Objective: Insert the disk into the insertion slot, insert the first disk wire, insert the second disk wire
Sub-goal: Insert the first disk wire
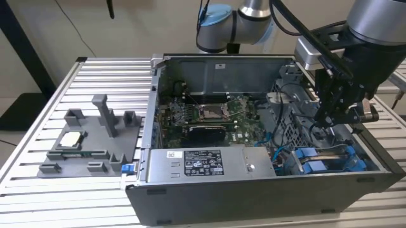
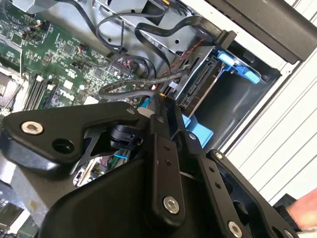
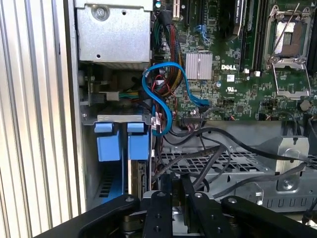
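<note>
The disk (image 1: 317, 161), in its bright blue carrier, stands on edge inside the insertion slot (image 2: 237, 104), the grey sheet-metal bay in the case corner just below my end effector (image 1: 328, 121). Its blue tabs stick out of the bay, and its connector edge faces my end effector.

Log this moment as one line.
disk: in slot | gripper: inside open case, over black wires beside slot | wire connections: cannot tell
</note>
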You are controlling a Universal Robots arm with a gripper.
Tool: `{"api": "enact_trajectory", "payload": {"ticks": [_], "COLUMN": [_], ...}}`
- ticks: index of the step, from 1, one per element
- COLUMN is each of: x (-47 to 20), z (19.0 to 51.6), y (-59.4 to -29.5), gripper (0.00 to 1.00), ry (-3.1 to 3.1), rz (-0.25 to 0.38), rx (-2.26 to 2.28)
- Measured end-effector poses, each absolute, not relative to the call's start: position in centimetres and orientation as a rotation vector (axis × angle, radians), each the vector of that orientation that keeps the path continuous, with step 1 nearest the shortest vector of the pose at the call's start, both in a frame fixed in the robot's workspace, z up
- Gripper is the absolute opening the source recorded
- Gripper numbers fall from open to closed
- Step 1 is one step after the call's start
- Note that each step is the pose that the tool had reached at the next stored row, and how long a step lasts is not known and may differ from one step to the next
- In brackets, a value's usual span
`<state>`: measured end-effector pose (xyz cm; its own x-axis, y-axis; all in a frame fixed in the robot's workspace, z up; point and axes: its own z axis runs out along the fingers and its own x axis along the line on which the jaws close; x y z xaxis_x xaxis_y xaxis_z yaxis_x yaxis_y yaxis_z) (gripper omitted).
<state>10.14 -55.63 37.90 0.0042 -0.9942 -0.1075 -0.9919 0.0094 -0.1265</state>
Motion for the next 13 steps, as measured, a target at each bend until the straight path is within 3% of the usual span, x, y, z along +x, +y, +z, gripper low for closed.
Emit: {"api": "enact_trajectory", "payload": {"ticks": [13], "x": [10.23], "z": [37.53], "y": [-55.63], "gripper": [0.19], "ry": [2.112], "rz": [-0.034], "rx": [-2.109]}}
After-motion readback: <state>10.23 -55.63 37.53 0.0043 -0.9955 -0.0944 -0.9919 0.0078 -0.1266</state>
